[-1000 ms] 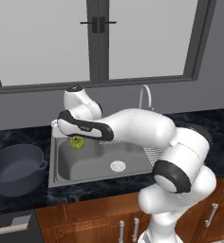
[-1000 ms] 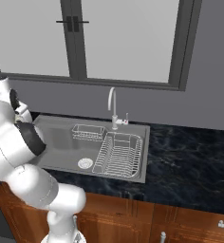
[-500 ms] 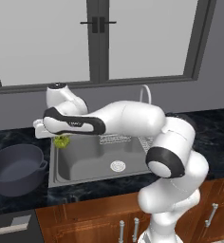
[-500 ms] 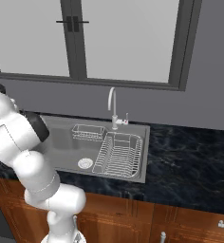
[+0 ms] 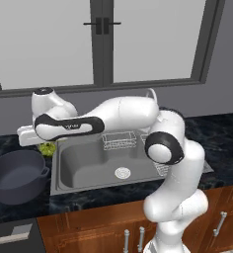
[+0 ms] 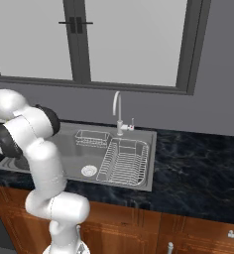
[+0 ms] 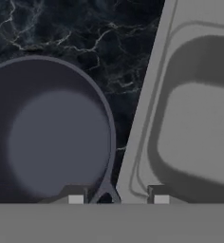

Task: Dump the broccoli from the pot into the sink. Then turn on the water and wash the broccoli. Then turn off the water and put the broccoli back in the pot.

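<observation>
From the left base view I see the pot (image 5: 17, 175) sitting on the dark marbled countertop (image 5: 89, 197) just left of the sink (image 5: 89, 160), and its inside looks bare. The hand view agrees: the pot (image 7: 52, 133) shows a plain grey floor with nothing lying on it, one loop handle at its near rim, and the sink (image 7: 194, 128) lies just beside it across a strip of countertop (image 7: 85, 33). The sink basin holds its round white-rimmed drain (image 5: 122, 173) and a small wire basket (image 5: 119, 140) at the back; in the right base view a wire dish rack (image 6: 123, 161) fills its right half, with the chrome gooseneck faucet (image 6: 118, 111) behind.

The broccoli (image 5: 48, 147) shows as a yellow-green lump directly under the hand, over the counter strip between the pot's rim and the sink's left edge (off the surface, as far as I can judge).

The arm stretches out level to the left across the sink, wrist over that left edge. The gripper (image 5: 44, 145) seems closed around the broccoli, though the fingers themselves are hidden by the hand, and in the hand view the fingertips (image 7: 76, 198) barely clear the bottom.
</observation>
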Controlling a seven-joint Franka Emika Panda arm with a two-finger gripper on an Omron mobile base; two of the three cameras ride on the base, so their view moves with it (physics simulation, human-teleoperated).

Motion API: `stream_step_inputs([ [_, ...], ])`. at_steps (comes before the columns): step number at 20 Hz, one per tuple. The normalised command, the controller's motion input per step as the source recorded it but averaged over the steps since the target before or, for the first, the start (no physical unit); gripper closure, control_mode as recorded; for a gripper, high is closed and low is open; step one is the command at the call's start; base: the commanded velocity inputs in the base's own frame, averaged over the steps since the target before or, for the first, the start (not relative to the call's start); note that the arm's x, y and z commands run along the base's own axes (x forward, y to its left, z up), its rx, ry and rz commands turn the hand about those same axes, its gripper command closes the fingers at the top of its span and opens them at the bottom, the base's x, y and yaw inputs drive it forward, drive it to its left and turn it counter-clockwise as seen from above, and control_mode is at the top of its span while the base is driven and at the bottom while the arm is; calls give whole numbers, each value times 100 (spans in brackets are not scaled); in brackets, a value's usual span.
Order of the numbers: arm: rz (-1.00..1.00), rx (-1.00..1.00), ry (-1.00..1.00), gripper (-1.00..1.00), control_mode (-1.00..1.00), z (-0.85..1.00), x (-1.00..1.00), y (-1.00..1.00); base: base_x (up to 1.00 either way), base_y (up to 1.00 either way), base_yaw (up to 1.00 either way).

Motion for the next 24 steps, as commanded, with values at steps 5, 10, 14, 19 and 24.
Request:
stream_step_inputs([
  [5, 8, -6, 0, 100, -100, 0, 18, 76, 0, 0, 0],
  [10, 7, -7, 3, 100, -100, -4, 25, 66, 0, 0, 0],
  [14, 5, -6, 6, 100, -100, -26, 24, 42, 0, 0, 0],
  [19, 5, -7, 10, 100, -100, -35, 41, 38, 0, 0, 0],
  [24, 8, -2, 12, 100, -100, -15, 27, 10, 0, 0, 0],
])
